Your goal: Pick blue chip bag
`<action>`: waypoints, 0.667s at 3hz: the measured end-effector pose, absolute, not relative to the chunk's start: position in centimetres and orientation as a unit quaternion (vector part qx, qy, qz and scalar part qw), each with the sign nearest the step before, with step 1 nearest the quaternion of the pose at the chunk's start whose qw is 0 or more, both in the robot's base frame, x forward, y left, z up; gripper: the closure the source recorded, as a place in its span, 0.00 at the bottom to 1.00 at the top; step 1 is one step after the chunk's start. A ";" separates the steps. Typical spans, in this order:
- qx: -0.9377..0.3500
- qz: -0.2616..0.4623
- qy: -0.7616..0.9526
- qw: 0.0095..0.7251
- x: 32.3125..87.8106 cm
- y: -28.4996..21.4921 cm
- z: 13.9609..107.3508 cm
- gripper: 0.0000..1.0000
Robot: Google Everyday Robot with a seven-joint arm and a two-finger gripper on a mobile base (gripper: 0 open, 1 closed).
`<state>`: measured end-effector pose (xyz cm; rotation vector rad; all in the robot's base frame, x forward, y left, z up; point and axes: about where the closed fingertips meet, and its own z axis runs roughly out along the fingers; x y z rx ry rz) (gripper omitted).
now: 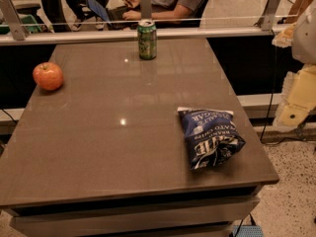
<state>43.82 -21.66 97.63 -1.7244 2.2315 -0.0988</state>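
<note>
Glossy brown table (123,152), left of the gripper (295,100), carries the blue chip bag (210,137) nearest it, green soda can (146,39) farther, red apple (48,76) farthest.

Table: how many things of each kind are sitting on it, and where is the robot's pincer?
Apple: 1
Can: 1
Chip bag: 1
Total: 3
The pincer is off the right side of the table, touching none of them.
</note>
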 end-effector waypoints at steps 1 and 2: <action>-0.605 -0.033 0.778 0.167 44.1 -21.5 97.9 0.00; -0.615 -0.008 0.767 0.185 44.0 -20.0 96.9 0.00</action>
